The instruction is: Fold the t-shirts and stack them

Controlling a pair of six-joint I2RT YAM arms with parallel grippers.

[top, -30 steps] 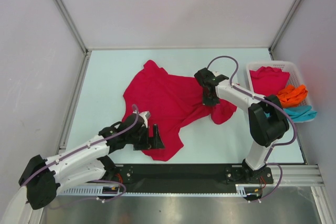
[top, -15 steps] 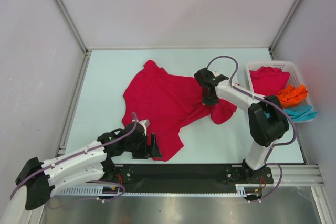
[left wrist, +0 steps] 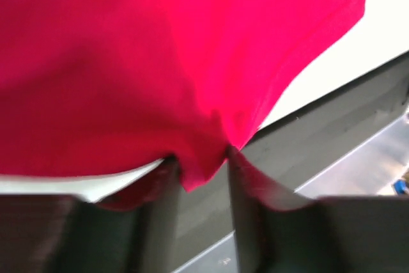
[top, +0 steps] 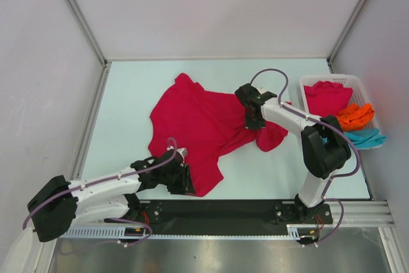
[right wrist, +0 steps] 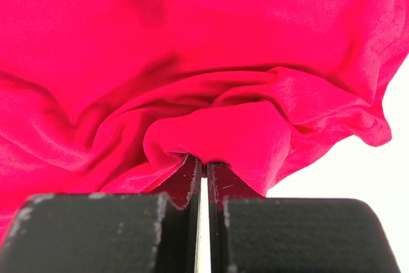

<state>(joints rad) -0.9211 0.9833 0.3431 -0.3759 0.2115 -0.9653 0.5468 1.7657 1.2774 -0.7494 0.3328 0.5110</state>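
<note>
Basket (top: 359, 82): three t-shirts (top: 348, 117) (crimson, orange, teal); table (top: 128, 100): one crimson t-shirt (top: 198, 123), clamped in right gripper (top: 252, 123); left gripper (top: 183, 181) hold on hem indeterminate.

A white slatted basket (top: 329, 78) stands well off to the right of the right gripper (top: 254, 121), at the right edge of the pale table (top: 128, 94). Just on the near side of the left gripper (top: 184, 183), a black strip (top: 243, 208) runs along the table's front edge, with a band of bare metal (top: 223, 247) nearer still. Grey walls (top: 211, 11) close in the far side and both flanks, well apart from both grippers.
</note>
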